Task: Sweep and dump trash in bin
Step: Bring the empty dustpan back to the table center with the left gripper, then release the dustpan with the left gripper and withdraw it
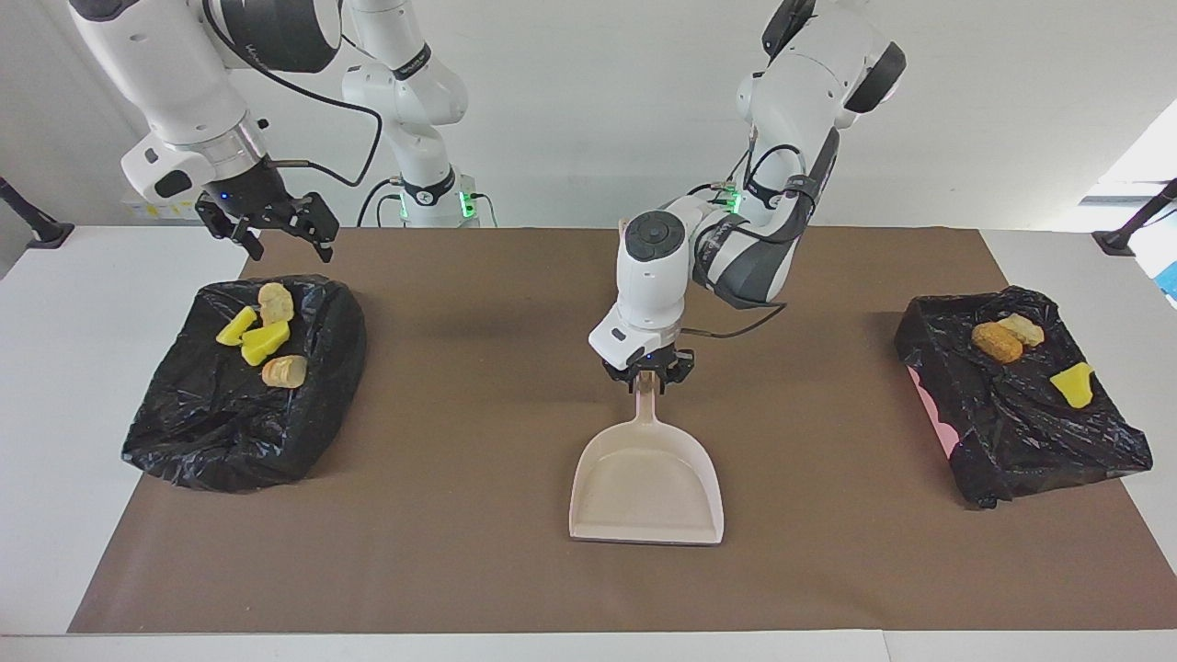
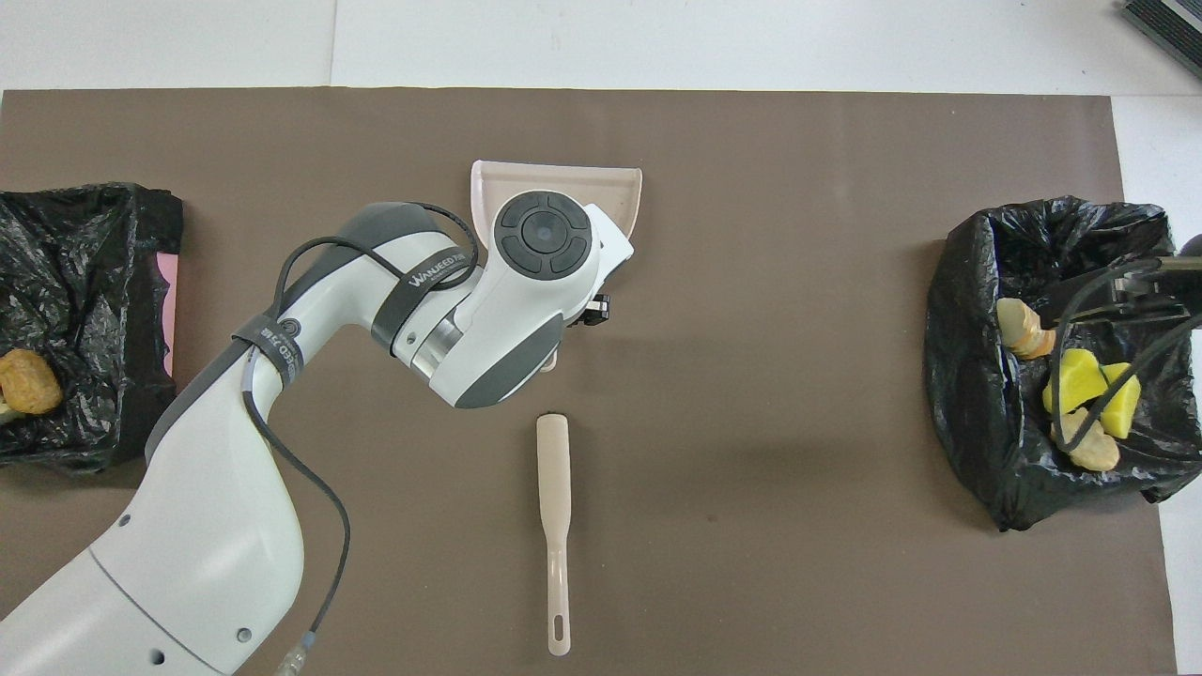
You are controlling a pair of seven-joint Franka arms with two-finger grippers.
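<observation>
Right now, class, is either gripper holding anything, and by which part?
The right gripper is open, holding nothing. The left gripper is at the handle end of the dustpan, which lies flat on the mat; whether it grips cannot be told.

I am watching through two high cameras. One is looking across the table (image 1: 55, 386) toward the robots, from a distance. The other is looking steeply down from above their end. Both are showing the brown mat (image 1: 478, 552) and the dustpan (image 1: 646, 483).
</observation>
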